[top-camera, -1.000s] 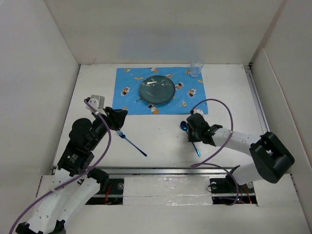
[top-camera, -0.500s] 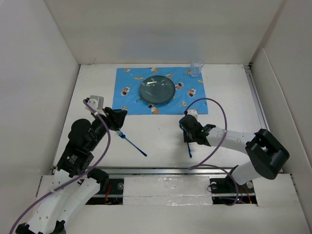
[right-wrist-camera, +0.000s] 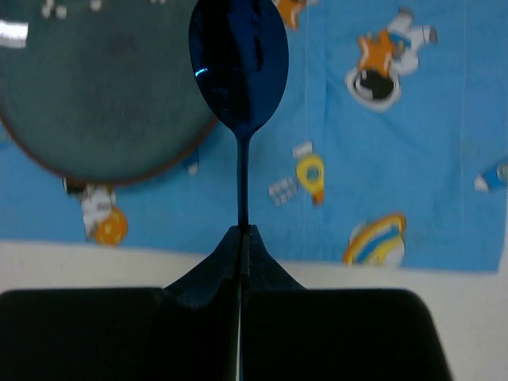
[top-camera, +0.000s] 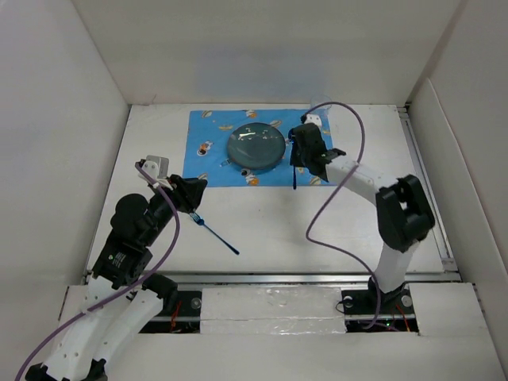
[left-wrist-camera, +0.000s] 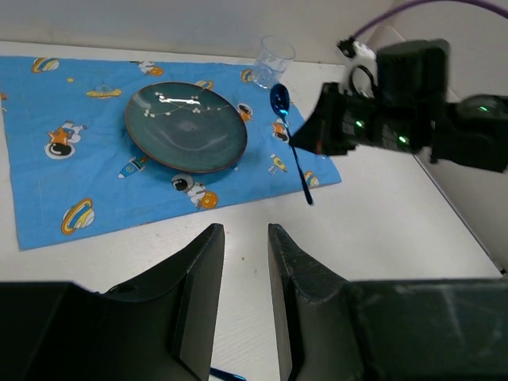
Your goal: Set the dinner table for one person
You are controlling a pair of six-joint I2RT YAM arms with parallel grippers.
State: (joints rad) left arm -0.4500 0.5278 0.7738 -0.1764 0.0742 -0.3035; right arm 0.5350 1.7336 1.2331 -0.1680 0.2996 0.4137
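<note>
The right gripper (right-wrist-camera: pixel 240 235) is clamped on the blue spoon (right-wrist-camera: pixel 238 59), bowl at 12 o'clock; the left gripper (left-wrist-camera: pixel 245 242) has its fingers apart above the dinner table (left-wrist-camera: pixel 381 238).

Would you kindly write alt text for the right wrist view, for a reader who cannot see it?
The right tool is shut on the handle of a blue spoon, whose bowl points away from the camera. Behind it lie a blue cartoon-printed placemat and the edge of a dark green plate, with a strip of white table nearest.
</note>
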